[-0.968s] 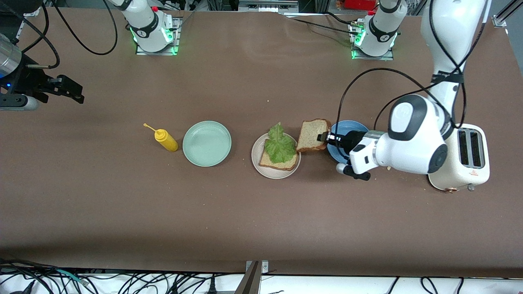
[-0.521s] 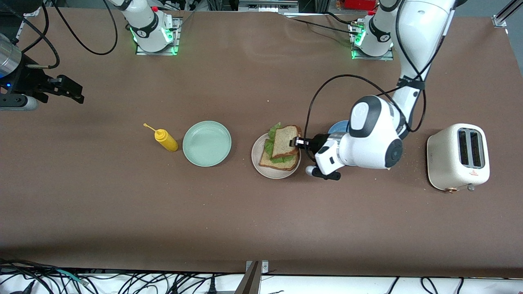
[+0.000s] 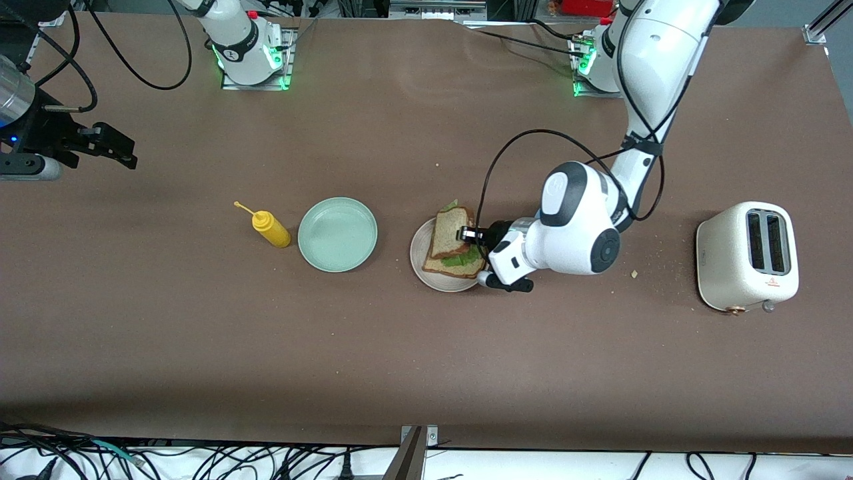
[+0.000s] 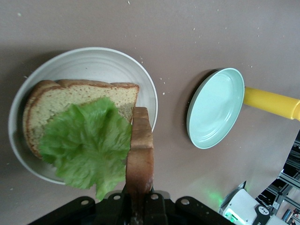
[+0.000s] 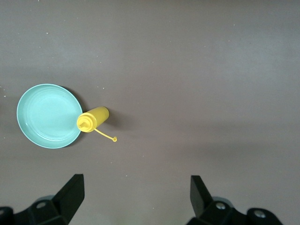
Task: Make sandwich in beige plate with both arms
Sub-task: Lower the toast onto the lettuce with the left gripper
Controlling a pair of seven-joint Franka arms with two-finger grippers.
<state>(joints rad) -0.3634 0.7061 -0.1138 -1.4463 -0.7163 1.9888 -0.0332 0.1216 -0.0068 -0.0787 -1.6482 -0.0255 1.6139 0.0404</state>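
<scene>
Flanking beige plate (image 3: 418, 257): mint-green plate (image 3: 337, 234), toaster (image 3: 746, 256).

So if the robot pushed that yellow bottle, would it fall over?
Probably, yes. The yellow bottle stands tall and narrow beside the mint-green plate, so a push high up would likely tip it. Its body looks round, so once down it may roll. The thin cap strand sticking out looks bendy and might slow it.
</scene>
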